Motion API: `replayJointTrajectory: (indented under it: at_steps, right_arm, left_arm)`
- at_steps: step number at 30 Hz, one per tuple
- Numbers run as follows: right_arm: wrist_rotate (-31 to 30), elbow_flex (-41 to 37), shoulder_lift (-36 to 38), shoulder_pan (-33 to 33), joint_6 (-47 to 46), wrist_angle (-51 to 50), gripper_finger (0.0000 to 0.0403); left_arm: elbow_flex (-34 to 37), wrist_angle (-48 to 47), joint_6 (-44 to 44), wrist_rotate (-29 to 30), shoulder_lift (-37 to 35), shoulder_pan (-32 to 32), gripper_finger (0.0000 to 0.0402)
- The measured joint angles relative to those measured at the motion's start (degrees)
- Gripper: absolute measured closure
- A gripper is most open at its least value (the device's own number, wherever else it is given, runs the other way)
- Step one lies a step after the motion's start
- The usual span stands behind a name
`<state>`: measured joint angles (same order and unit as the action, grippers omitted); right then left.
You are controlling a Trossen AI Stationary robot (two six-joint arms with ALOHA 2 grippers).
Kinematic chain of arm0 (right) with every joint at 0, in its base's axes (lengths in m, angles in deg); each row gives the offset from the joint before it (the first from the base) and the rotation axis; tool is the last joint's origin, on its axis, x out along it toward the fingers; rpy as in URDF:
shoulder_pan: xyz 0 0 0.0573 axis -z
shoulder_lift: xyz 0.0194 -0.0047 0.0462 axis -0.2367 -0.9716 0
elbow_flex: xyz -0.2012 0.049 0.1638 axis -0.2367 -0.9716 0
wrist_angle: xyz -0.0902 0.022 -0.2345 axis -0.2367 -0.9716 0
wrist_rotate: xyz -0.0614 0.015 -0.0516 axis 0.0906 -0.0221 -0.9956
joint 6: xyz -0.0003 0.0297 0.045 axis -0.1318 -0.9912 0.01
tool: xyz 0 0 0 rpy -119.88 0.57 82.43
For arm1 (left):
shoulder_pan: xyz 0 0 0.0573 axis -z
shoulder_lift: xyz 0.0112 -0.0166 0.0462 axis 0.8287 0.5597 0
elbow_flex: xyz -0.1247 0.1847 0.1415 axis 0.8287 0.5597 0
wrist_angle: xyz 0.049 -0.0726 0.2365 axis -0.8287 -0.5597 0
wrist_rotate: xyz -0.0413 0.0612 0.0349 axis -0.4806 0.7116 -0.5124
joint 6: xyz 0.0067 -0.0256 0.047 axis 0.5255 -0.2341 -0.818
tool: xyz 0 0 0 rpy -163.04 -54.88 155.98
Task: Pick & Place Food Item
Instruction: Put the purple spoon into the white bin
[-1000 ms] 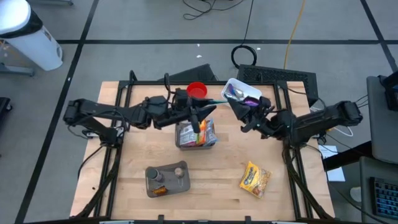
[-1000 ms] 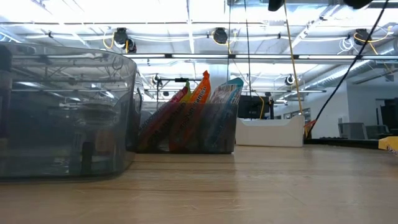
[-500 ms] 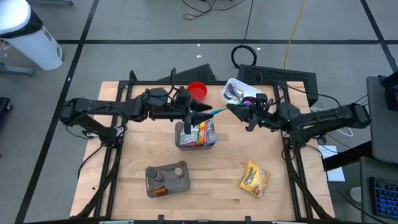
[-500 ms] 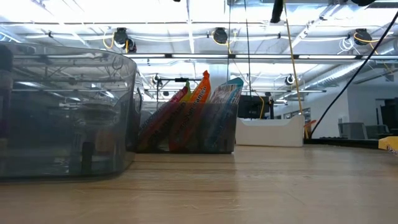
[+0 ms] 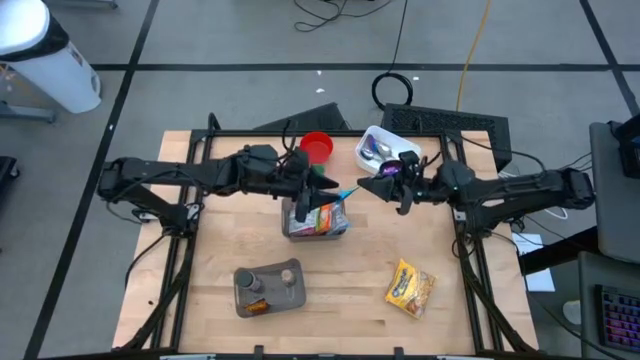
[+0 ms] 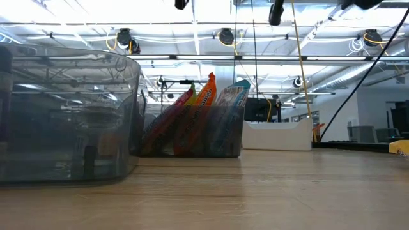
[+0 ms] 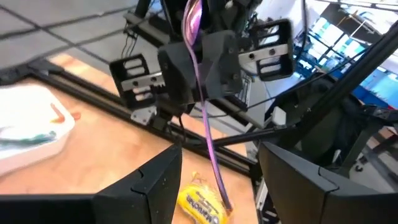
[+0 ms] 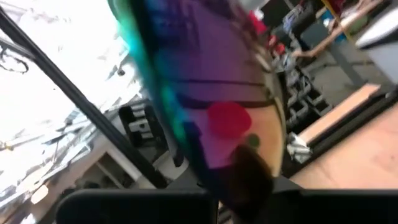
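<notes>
Both arms meet over the grey bin mid-table.

I see my right gripper with jaws clamped on a purple-teal metal spoon, held above the table between the arms. My left gripper faces it, jaws spread wide around the end of the spoon's handle, not touching. One yellow packet lies apart.

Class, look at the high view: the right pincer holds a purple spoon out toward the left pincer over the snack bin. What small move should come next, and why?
Probably the left pincer should close on the purple spoon's handle. Its fingers are open around the handle's free end, while the right pincer is shut on the other end, above the snack bin.
</notes>
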<state>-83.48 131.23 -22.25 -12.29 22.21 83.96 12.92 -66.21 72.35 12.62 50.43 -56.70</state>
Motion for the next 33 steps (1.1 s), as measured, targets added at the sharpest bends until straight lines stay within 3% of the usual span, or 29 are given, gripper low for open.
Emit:
replayJointTrajectory:
  at_steps: [11, 15, 24, 28, 33]
  right_arm:
    - [10.35, 8.57, -6.34, 3.16, 2.33, -5.15, 0.0403]
    - [12.30, 9.97, -6.85, 4.33, 2.38, -5.57, 0.0403]
    - [16.42, 11.50, -6.86, 6.53, 2.33, -8.57, 0.0403]
    - [16.93, 11.50, -6.82, 6.57, 2.37, -10.27, 0.0403]
    - [17.46, 11.50, -6.85, 6.58, 2.39, -11.18, 0.0403]
  left_arm:
    - [-11.13, -17.29, -2.41, -1.80, 3.68, -2.49, 0.0176]
    - [-11.74, -17.52, -2.07, -5.17, 4.52, -2.92, 0.0176]
    - [-11.72, -19.63, 0.42, -6.24, 5.94, -2.95, 0.0183]
    - [-11.69, -19.57, 0.43, -6.26, 5.98, -2.97, 0.0230]
    - [-11.69, -19.36, -0.76, -6.51, 5.98, -2.91, 0.0327]
